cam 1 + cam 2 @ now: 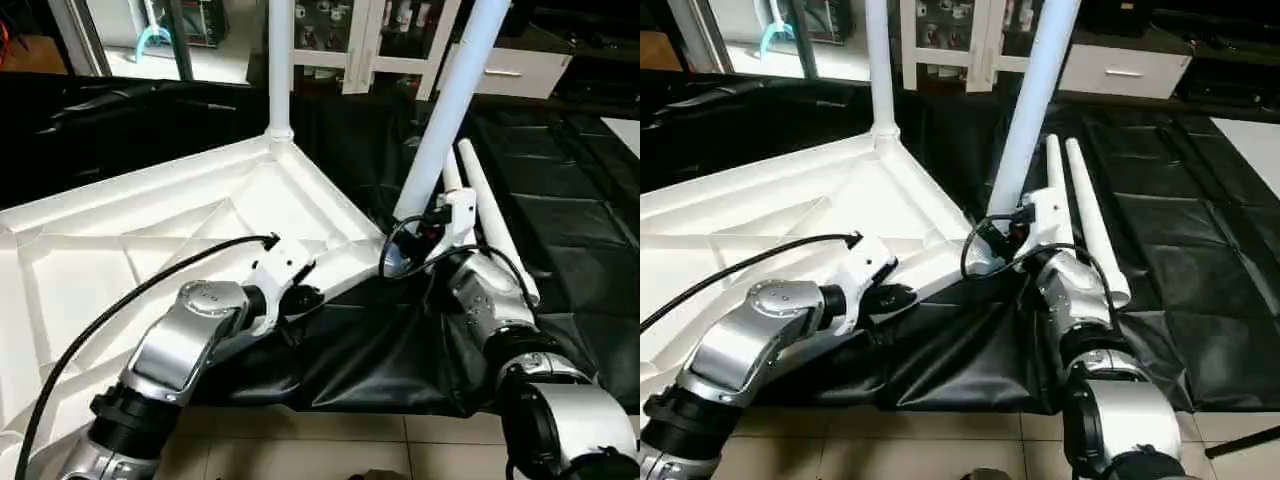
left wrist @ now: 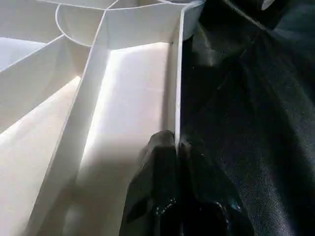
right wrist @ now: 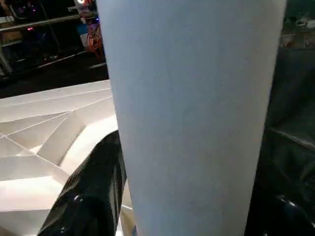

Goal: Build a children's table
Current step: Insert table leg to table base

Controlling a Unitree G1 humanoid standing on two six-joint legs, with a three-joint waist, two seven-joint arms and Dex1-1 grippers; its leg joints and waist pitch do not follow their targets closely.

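Observation:
The white tabletop (image 1: 150, 250) lies upside down with its ribs facing up. One white leg (image 1: 280, 70) stands upright in the far corner socket. A second leg (image 1: 455, 100) leans to the right out of the near right corner, and my right gripper (image 1: 415, 235) is at its base; that leg (image 3: 192, 113) stands very close in the right wrist view. My left gripper (image 2: 175, 145) is shut on the tabletop's thin side rim (image 2: 173, 98) along the near edge. Two loose legs (image 1: 490, 215) lie side by side on the cloth to the right.
A black cloth (image 1: 560, 220) covers the work surface and hangs over its front edge. Tiled floor (image 1: 330, 445) shows below it. A black cable (image 1: 130, 295) loops over my left forearm. White cabinets (image 1: 500, 65) stand at the back.

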